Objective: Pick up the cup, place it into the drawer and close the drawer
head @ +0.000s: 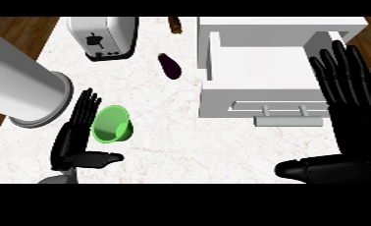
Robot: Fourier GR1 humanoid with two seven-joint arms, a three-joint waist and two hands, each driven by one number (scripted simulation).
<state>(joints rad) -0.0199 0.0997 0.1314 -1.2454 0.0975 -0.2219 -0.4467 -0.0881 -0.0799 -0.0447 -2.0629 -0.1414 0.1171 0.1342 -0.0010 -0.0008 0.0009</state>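
Observation:
A green cup [112, 124] stands upright on the white marbled counter, its mouth facing up. My left hand [75, 139] is open right beside it on the left, fingers pointing up and thumb stretched out below the cup. The white drawer [257, 63] stands pulled open at the upper right, its grey handle [287, 120] on the front panel. My right hand [348, 122] is open at the right edge, fingers straight up over the drawer's right end, thumb pointing left.
A silver toaster [105, 36] stands at the back left. A large grey cylinder [29, 92] stands at the left edge, close to my left hand. A dark purple eggplant [170, 66] lies between toaster and drawer. A brown object [174, 24] shows at the counter's back edge.

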